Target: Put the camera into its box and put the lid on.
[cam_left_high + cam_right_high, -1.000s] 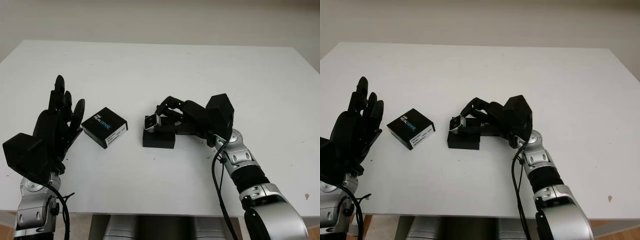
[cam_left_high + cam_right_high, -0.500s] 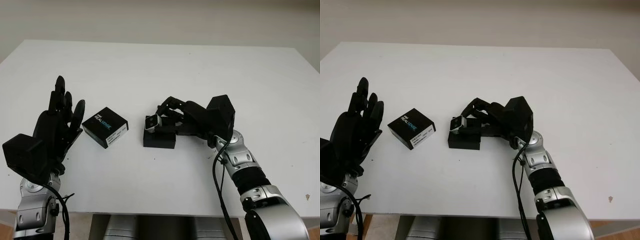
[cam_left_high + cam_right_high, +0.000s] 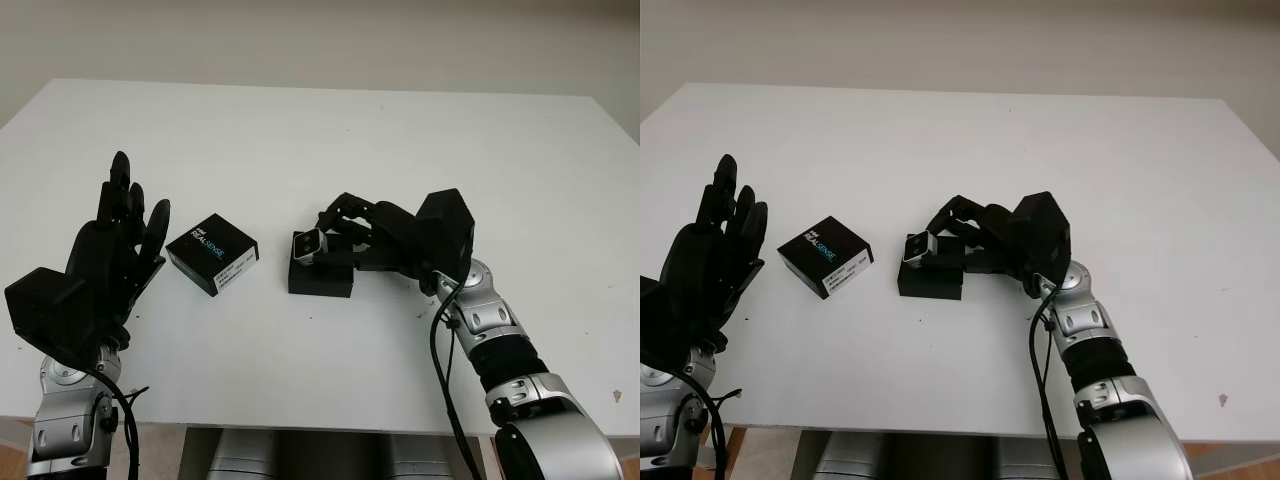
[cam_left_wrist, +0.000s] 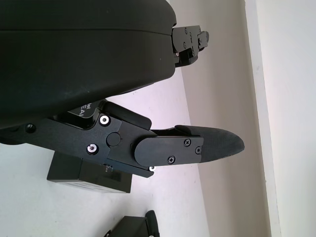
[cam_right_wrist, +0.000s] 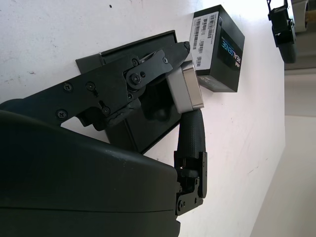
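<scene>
Left eye view, right hand (image 3: pixel 345 232) gripping camera (image 3: pixel 307 245) over box (image 3: pixel 320 281)

White table (image 3: pixel 300 140) spans most of view, far edge toward 12 o'clock. Plain beige wall (image 3: pixel 320 40) behind it. Grey cabinet (image 3: pixel 300 468) under near edge, 6 o'clock. Even light.
</scene>
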